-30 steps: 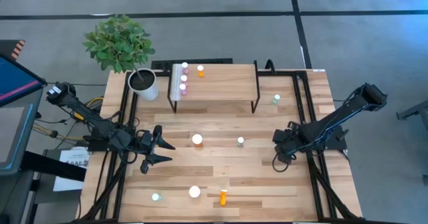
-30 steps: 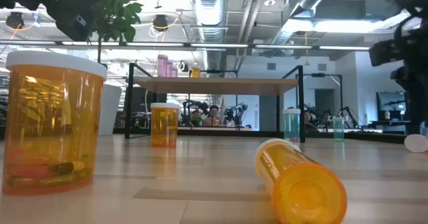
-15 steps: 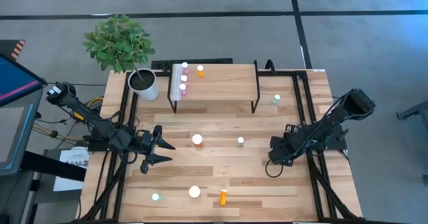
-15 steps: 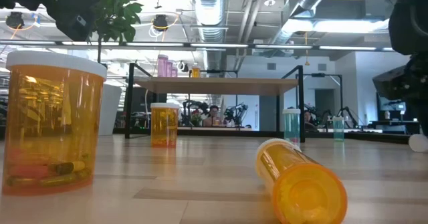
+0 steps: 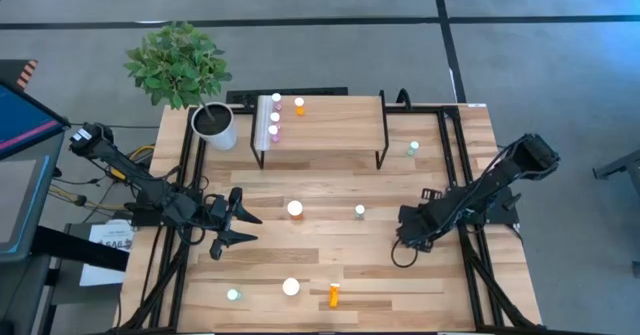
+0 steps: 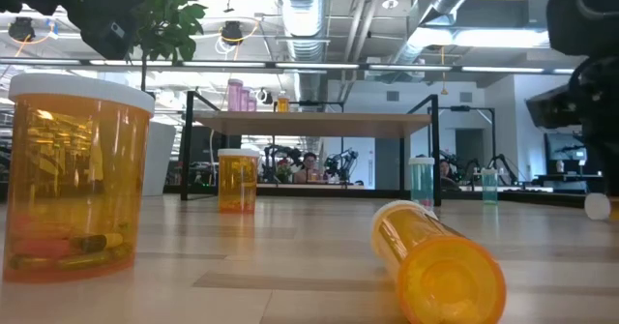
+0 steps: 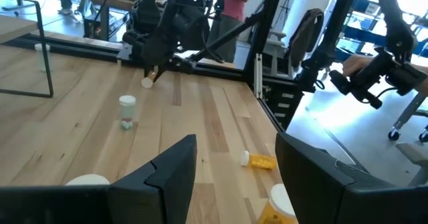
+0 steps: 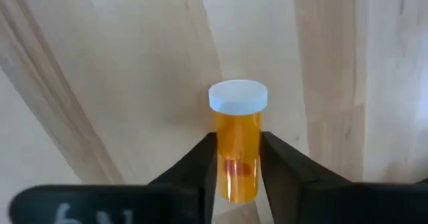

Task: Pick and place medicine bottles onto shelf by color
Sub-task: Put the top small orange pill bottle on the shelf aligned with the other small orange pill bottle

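A small orange medicine bottle [image 8: 237, 150] with a pale cap lies on its side near the table's right side. My right gripper [image 8: 237, 144] points steeply down over it, shut on it. In the high view that gripper [image 5: 403, 248] hides the bottle. The shelf [image 5: 330, 125] stands at the far middle, with pink bottles [image 5: 275, 117] and one orange bottle [image 5: 299, 105] upright on its left end. My left gripper [image 5: 250, 227] waits open above the table's left side. My right gripper pinches the orange bottle's body [image 8: 235, 167], below the cap, between its two fingers [image 8: 208, 158]. The fingers come from above, slanting steeply down, and lie across the bottle. The bottle lies on its side on the tabletop.
Two large orange bottles [image 5: 295, 210] [image 5: 290, 287] with white caps stand mid-table and near the front. A small orange bottle [image 5: 333, 295] lies at the front. Teal bottles [image 5: 360, 212] [image 5: 412, 148] [image 5: 232, 296] stand scattered. A potted plant [image 5: 215, 125] is left of the shelf.
My right gripper has gone down toward the tabletop and a little toward the table's left and near edges, tipping more steeply downward over the small orange bottle.
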Tool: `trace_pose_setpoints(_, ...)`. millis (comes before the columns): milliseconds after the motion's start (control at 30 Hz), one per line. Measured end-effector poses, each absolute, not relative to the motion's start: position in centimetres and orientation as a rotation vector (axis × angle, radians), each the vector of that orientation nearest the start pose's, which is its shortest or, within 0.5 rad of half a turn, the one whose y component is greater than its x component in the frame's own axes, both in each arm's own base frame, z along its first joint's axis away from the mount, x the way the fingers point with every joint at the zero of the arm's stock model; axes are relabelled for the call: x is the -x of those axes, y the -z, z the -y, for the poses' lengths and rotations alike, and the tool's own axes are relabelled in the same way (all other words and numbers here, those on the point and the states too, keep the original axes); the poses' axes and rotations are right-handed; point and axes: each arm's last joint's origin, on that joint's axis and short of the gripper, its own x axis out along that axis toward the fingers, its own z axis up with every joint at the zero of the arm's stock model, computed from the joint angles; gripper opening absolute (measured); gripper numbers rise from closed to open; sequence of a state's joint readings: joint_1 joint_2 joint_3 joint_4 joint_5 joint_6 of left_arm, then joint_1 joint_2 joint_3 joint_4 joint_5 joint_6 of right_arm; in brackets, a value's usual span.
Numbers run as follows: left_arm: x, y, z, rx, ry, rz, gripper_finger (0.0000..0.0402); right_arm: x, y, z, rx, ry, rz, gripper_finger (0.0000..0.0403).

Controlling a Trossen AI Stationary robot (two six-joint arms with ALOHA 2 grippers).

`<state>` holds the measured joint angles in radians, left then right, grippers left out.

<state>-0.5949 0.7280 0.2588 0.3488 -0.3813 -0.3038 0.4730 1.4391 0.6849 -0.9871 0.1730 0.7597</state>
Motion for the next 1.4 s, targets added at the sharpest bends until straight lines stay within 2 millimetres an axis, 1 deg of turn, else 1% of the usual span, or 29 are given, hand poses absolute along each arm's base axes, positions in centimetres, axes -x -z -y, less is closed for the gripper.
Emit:
trace_pose_setpoints(100,-14.1,-21.1,8.2,0.245,0.195,-0.138,0.0192,-17.5,-15.1,-8.1,-0.041,0.405,-1.579,0.0102)
trace_pose_setpoints(167,-14.1,-21.1,8.2,0.245,0.195,-0.138,0.0192,-17.8,-15.4,-8.1,-0.052,0.4,-1.567,0.0098)
trace_pose_setpoints(367,-14.1,-21.1,8.2,0.248,0.195,-0.138,0.0192,-18.9,-16.5,-8.3,-0.086,0.393,-1.524,0.0101)
trace_pose_setpoints(500,-14.1,-21.1,8.2,0.252,0.195,-0.137,0.0192,-20.1,-17.5,-8.7,-0.101,0.381,-1.432,0.01)
trace_pose_setpoints(600,-14.1,-21.1,8.2,0.259,0.197,-0.13,0.0192,-21.1,-18.7,-9.0,-0.09,0.358,-1.312,0.0099)
trace_pose_setpoints(733,-14.1,-21.1,8.2,0.259,0.196,-0.13,0.0192,-22.2,-20.5,-9.0,-0.104,0.303,-1.102,0.0099)
trace_pose_setpoints(867,-14.1,-21.2,8.2,0.259,0.197,-0.128,0.0192,-23.1,-23.1,-8.5,-0.107,0.277,-0.846,0.0098)
trace_pose_setpoints(1033,-14.1,-21.2,8.2,0.26,0.198,-0.124,0.0192,-25.2,-26.4,-7.6,-0.069,0.206,-0.509,0.0098)
trace_pose_setpoints(1167,-14.1,-21.3,8.2,0.26,0.198,-0.12,0.0192,-26.8,-28.4,-6.0,-0.039,0.189,-0.304,0.0099)
trace_pose_setpoints(1233,-14.1,-21.3,8.2,0.261,0.199,-0.117,0.0192,-27.8,-28.9,-5.0,-0.027,0.173,-0.227,0.0102)
trace_pose_setpoints(1300,-14.1,-21.3,8.3,0.262,0.207,-0.118,0.0192,-28.5,-28.9,-4.1,-0.007,0.162,-0.187,0.0105)
trace_pose_setpoints(1400,-13.9,-21.4,8.3,0.259,0.244,-0.116,0.0192,-29.8,-29.2,-2.5,0.003,0.159,-0.083,0.0107)
